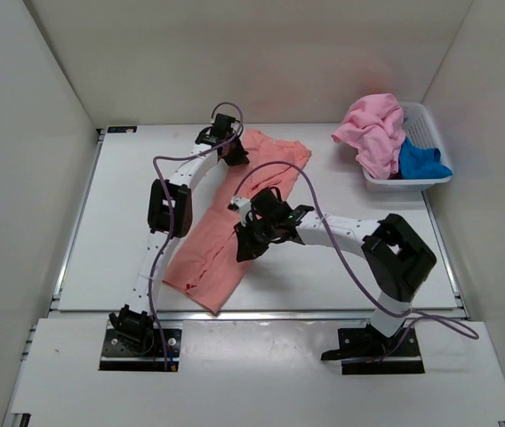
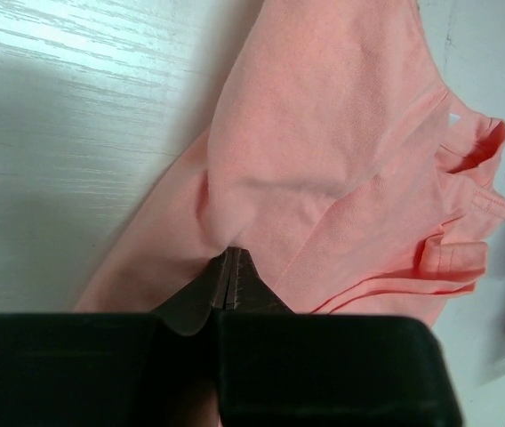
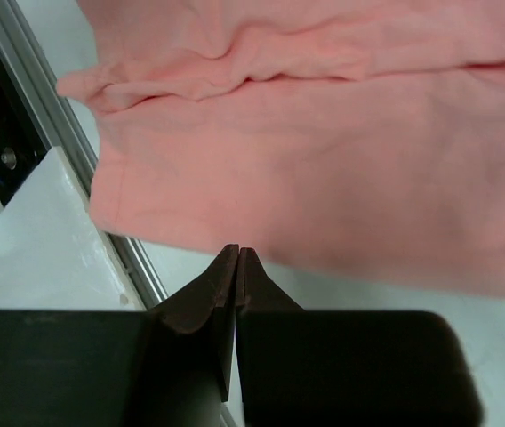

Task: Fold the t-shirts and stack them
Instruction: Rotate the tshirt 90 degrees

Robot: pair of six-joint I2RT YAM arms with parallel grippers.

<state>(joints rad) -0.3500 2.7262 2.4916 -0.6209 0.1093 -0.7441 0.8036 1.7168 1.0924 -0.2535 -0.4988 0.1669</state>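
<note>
Salmon-coral t-shirt lies on the tabletop, stretched out in a long diagonal band. Its far end is toward the back centre. Its near end is close to the front rail, left of centre. The cloth looks folded lengthwise, with a sleeve and the neck opening bunched at the far end.

Left gripper is at the far end of the shirt. Its fingers are pressed together and creases in the cloth run into the tips. It reads as a pinch on a fold of the salmon-coral fabric.

Right gripper is at the shirt's right-hand long edge, about midway along it. Its fingers are nearly closed with only a slight gap between them. The tips sit right at the hem. The cloth there lies flat and ungathered, and no fabric shows between the tips.

White basket stands at the far right of the tabletop, well apart from the spread shirt. Lighter pink t-shirt is heaped in it and spills over the left rim. Bright blue t-shirt is crumpled beside the pink one, toward the basket's near right side.
</note>
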